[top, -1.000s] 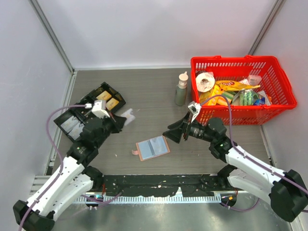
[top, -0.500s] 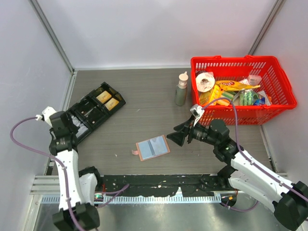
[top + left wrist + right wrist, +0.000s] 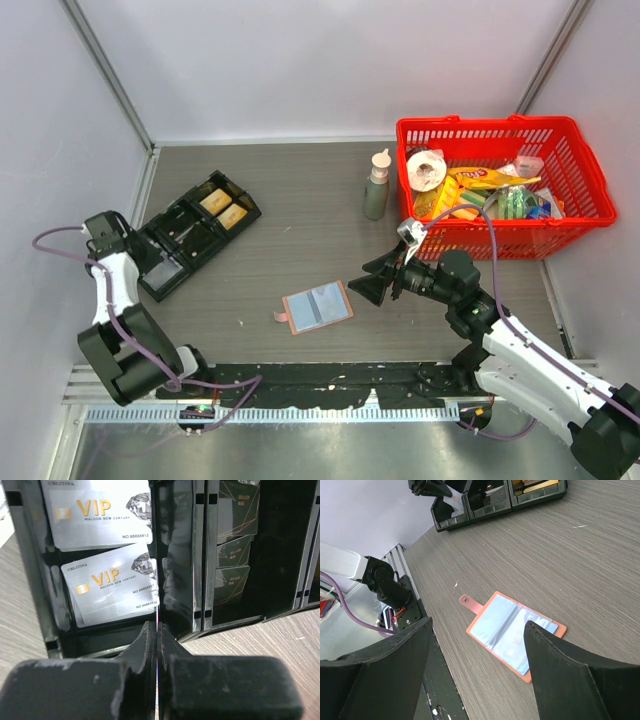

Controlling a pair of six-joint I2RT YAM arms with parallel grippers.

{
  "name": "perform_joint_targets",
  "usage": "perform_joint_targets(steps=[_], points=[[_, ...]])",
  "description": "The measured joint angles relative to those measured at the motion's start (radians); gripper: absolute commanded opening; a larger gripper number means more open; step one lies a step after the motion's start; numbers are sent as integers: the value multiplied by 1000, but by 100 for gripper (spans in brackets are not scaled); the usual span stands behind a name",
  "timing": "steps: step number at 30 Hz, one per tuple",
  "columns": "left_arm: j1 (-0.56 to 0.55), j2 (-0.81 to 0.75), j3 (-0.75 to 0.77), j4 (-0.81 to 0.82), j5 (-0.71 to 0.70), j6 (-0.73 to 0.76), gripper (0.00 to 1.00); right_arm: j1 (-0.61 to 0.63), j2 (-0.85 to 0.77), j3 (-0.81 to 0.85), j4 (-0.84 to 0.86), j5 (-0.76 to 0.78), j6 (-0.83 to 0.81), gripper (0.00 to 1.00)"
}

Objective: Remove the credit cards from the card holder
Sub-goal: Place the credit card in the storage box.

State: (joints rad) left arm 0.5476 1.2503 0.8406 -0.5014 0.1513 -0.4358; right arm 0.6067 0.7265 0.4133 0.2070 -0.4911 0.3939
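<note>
Overhead, grey wood-grain table (image 3: pixel 300 200) w/ white walls (image 3: pixel 330 60); left jaws together, right jaws apart.

Printed in gold on upper silver-grey plastic card (image 3: pixel 97 512), at eleven o'clock in left wrist view: "VIP", "MALSON NEW CENTURY" beneath, "NO.88888813" in dark print at lower right. Same wording on lower silver-grey plastic card (image 3: pixel 112 582), plus "CELITINA" at top left and "NO.88888807". Gold print on dark glossy cards (image 3: pixel 237 510) at one o'clock too small to read. All lying in black compartmented plastic tray (image 3: pixel 175 555).
</note>
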Motion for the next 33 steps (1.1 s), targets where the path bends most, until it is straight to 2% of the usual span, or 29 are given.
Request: perform_joint_targets(steps=[2,4,9,14,21,26,33], points=[[3,43,12,10,24,8,1,0,0,0,0,0,0,78],[7,75,12,13,39,17,6,0,3,0,0,0,-1,78],[10,98,12,12,49,30,33,0,25,0,-4,0,-4,78],[10,88,22,-8,-15,48,58,0,27,0,-17,6,-12,78],[-39,-50,43,-52,-120,53,82,0,61,8,-58,26,-26,78],[-117,-157,71,-77,-186,51,86,0,84,42,-117,55,-34,78],[-319,-359,62,-114,-193,8,80,22,161,87,-157,108,-38,77]])
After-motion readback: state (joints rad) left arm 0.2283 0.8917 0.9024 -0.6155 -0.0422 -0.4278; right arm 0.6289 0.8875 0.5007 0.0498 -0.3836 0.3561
